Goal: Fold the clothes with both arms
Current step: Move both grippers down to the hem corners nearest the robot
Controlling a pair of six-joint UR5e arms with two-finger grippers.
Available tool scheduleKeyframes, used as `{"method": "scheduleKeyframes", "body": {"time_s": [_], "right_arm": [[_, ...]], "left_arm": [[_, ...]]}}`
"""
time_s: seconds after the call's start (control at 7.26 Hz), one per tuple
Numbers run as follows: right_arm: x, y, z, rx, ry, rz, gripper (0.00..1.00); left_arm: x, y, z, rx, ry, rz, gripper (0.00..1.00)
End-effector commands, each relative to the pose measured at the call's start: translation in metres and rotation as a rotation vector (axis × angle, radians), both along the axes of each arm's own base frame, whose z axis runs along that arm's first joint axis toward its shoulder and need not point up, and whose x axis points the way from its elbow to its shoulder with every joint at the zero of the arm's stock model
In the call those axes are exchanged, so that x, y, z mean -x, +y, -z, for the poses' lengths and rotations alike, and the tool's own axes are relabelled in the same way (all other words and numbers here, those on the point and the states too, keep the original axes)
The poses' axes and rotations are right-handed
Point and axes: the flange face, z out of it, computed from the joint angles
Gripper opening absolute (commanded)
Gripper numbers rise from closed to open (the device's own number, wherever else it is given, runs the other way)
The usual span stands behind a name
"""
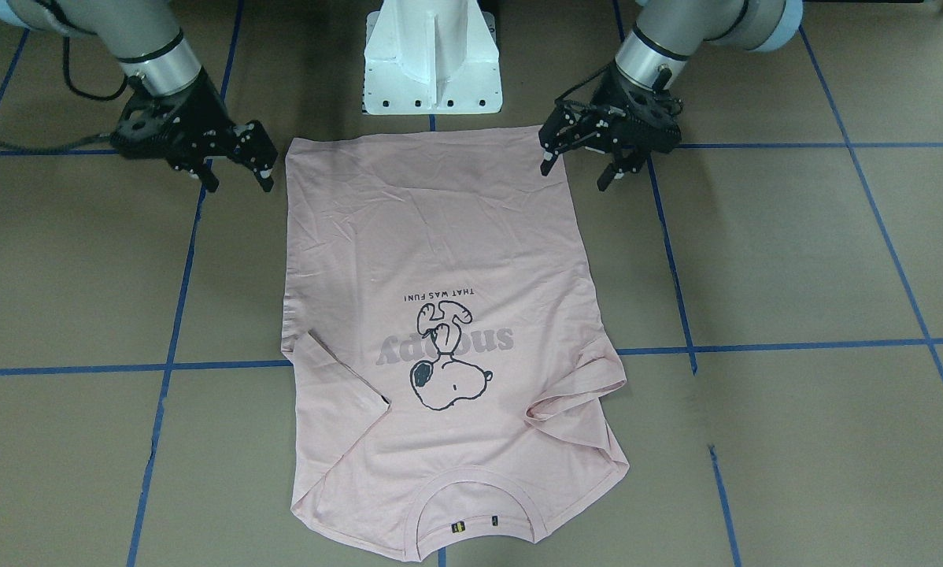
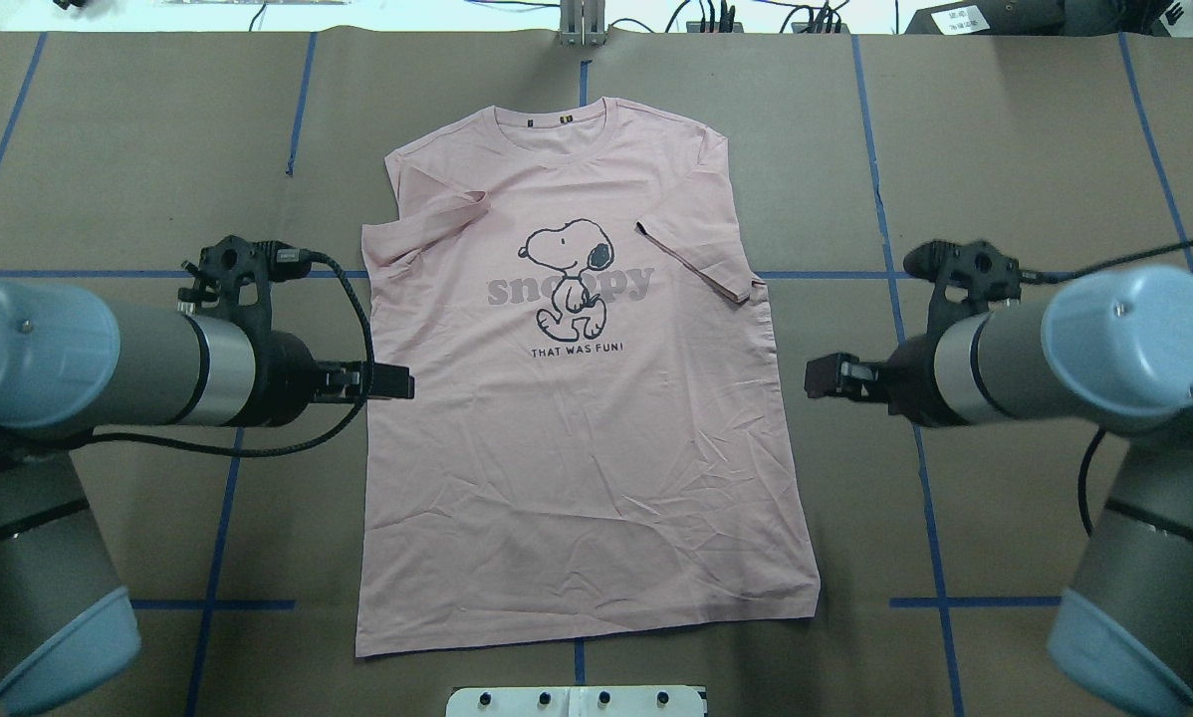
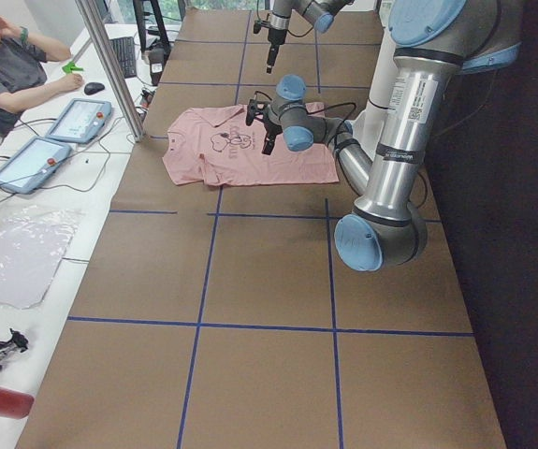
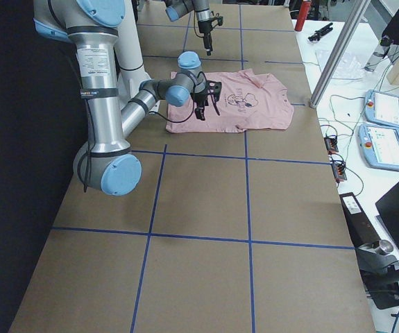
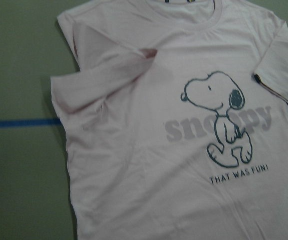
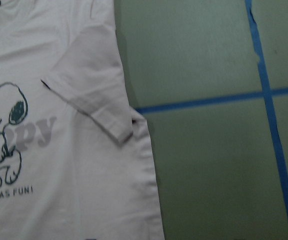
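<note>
Two splayed: left end effector (image 1: 575, 177), right end effector (image 1: 239, 185) | T-shirt (image 1: 440, 236) flat between them

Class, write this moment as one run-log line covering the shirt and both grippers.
task: fold T-shirt | T-shirt: flat, print up, sleeves folded in | left gripper: open, at T-shirt's edge | right gripper: open, beside T-shirt, apart | held: nothing

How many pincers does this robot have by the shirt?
2. The left pincer hangs by one side of the pink T-shirt, the right pincer by the opposite side. Both are open. None hidden.
</note>
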Motion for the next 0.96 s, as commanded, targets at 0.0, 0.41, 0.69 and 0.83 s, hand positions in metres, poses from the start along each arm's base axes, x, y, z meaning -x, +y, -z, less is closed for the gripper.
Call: {"method": "scheduleKeyframes", "body": {"time_s": [0.0,0.41,0.69,0.83], "right_arm": [[0.039,0.105,0.003,0.023,-0.009,-0.057,0.84],[0.060,0.149,-0.003,-0.015,-0.004,-0.067,0.84],[0.059,0.150,0.003,-0.015,-0.018,-0.066,0.84],[0.059,0.150,0.003,-0.016,-0.018,-0.065,0.84]], "left_arm": [[-0.033,0.102,-0.019,0.178,0.000,0.011,0.86],[-0.072,0.177,-0.054,0.289,-0.097,0.003,0.70],[-0.081,0.177,-0.066,0.294,-0.159,0.009,0.69],[-0.091,0.178,-0.076,0.295,-0.182,0.010,0.69]]}}
